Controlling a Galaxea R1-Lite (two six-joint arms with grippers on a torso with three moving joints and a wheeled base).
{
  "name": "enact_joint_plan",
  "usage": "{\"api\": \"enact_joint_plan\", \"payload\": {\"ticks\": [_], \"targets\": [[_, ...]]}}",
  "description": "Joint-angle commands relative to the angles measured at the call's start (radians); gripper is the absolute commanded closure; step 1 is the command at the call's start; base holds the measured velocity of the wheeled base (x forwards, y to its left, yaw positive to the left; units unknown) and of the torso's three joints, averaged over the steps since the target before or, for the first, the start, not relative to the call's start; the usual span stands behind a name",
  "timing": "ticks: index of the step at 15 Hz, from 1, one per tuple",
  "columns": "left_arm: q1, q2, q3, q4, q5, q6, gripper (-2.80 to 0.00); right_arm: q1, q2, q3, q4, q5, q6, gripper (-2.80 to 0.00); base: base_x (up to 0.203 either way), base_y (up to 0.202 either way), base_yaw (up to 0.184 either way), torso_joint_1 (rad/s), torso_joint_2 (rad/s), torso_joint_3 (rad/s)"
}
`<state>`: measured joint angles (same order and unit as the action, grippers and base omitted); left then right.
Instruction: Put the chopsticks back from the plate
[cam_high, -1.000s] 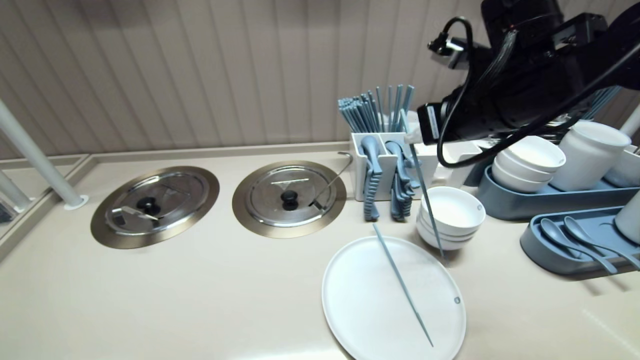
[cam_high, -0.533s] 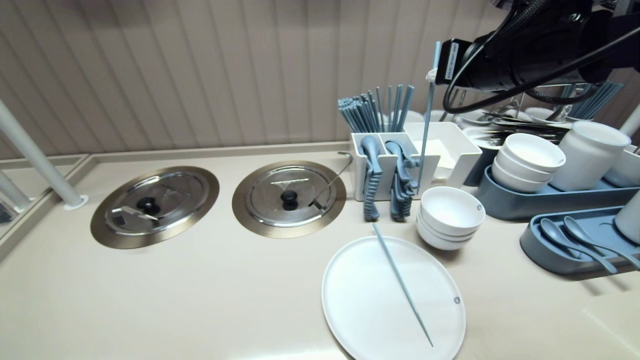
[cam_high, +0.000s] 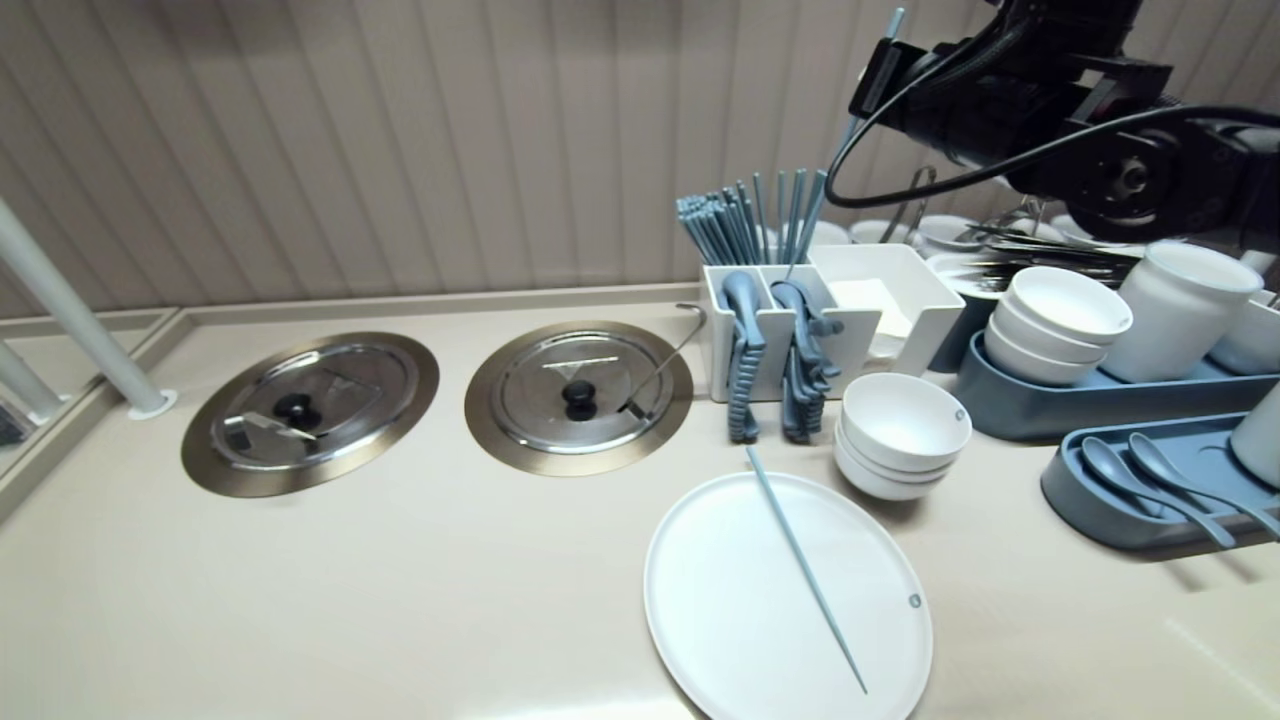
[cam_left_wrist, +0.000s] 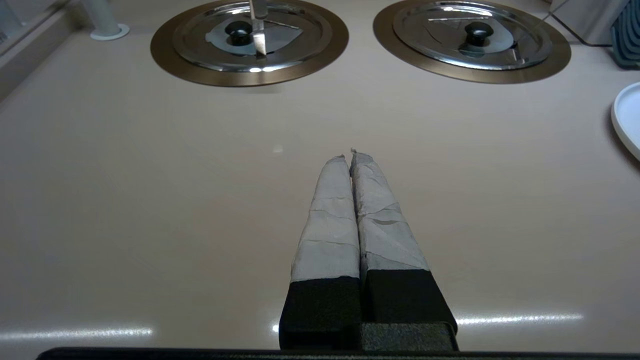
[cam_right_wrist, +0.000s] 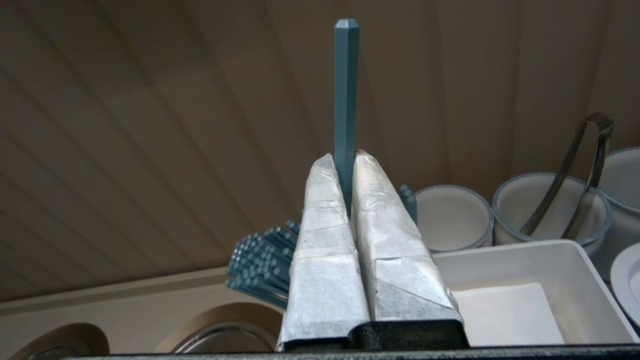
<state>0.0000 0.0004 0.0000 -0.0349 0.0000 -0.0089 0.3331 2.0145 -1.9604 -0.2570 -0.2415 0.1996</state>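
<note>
My right gripper (cam_high: 868, 90) is raised high at the back right, above the white cutlery holder (cam_high: 765, 340). It is shut on a blue chopstick (cam_right_wrist: 346, 90), whose thick end sticks out past the fingertips (cam_right_wrist: 322, 170). In the head view the chopstick slants down-left, with its thin end by the bundle of blue chopsticks (cam_high: 730, 225) standing in the holder. A second blue chopstick (cam_high: 805, 570) lies across the white plate (cam_high: 720, 600) at the front. My left gripper (cam_left_wrist: 350, 152) is shut on nothing, low over bare counter and outside the head view.
A stack of white bowls (cam_high: 900, 430) sits between plate and holder. Two round steel lids (cam_high: 578, 392) (cam_high: 310, 405) are set into the counter at left. Blue trays with bowls (cam_high: 1040, 410) and spoons (cam_high: 1100, 510) crowd the right. A white post (cam_high: 80, 320) stands far left.
My right gripper has risen and turned with the chopstick. The chopstick's thin end swung from beside the bowl stack up and back to the cutlery holder. The left arm has not moved.
</note>
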Motion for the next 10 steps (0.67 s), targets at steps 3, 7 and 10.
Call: {"api": "enact_joint_plan", "payload": {"ticks": [3,7,10], "targets": [[0.0,0.0,0.008,0.0,0.0,0.0,0.0,-0.039,0.068,-0.002,-0.181,-0.004,0.005,0.0,0.0,0.0,0.0,0.0,0.0,0.0],[0.0,0.0,0.008,0.0,-0.001,0.0,0.0,-0.083,0.118,-0.002,-0.329,-0.011,0.001,0.0,0.0,0.0,0.0,0.0,0.0,0.0],[0.0,0.0,0.008,0.0,-0.001,0.0,0.0,-0.083,0.174,-0.002,-0.448,-0.049,-0.04,0.0,0.0,0.0,0.0,0.0,0.0,0.0]]}}
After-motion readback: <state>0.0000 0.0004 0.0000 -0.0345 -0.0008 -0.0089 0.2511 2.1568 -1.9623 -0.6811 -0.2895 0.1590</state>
